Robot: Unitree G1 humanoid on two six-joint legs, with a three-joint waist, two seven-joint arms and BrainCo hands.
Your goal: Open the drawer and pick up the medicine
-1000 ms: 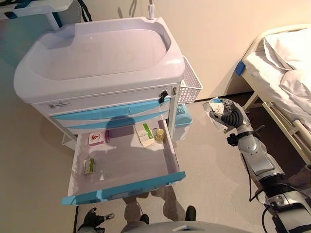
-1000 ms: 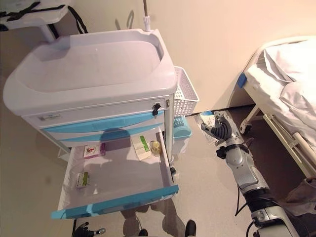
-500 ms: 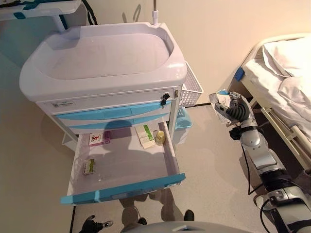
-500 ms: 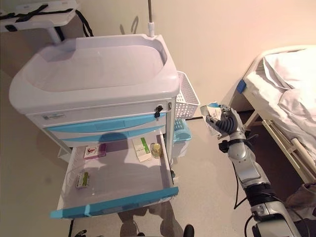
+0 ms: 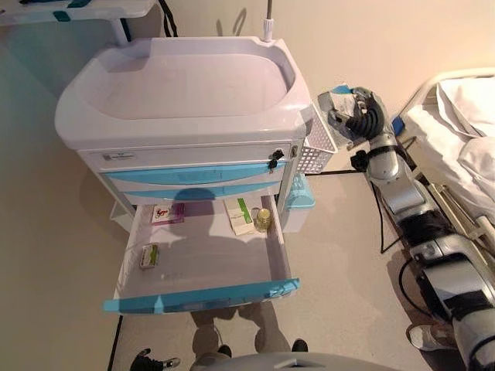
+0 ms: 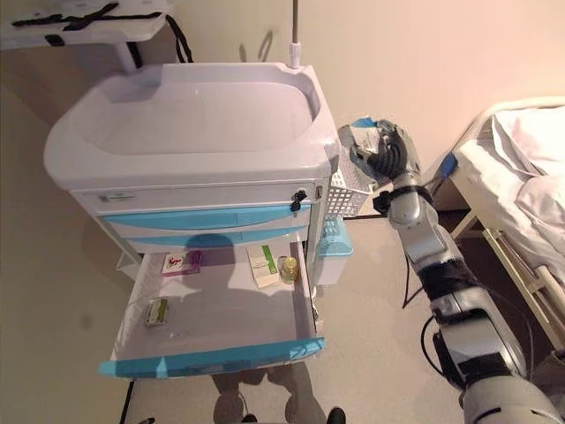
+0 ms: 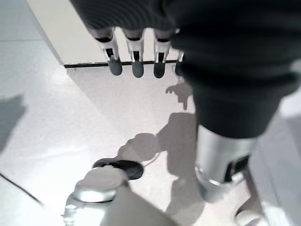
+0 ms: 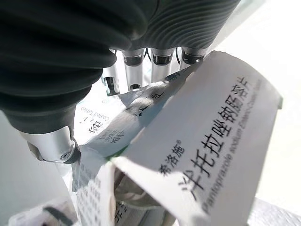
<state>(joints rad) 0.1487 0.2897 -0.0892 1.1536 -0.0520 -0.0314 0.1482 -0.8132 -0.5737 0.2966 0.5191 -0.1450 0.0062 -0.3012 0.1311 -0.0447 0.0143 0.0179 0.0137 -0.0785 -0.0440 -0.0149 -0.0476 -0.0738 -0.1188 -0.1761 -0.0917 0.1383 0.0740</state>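
The left hand [image 7: 136, 66] hangs idle over the floor, fingers straight and empty. The drawer [image 5: 203, 297] stands open with small packets inside. Beside the cart [image 5: 186, 85], the right hand [image 5: 357, 116] has its fingers curled round the medicine box [image 8: 197, 141], so the pick-up looks done; next it likely needs carrying clear or handing over.

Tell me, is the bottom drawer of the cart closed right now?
No, the drawer is pulled out, with small boxes and a bottle lying in it, while the right hand holds a medicine box beside the cart.

Cart top [image 5: 186, 81] bare; open drawer [image 5: 205, 255] reachable from above.
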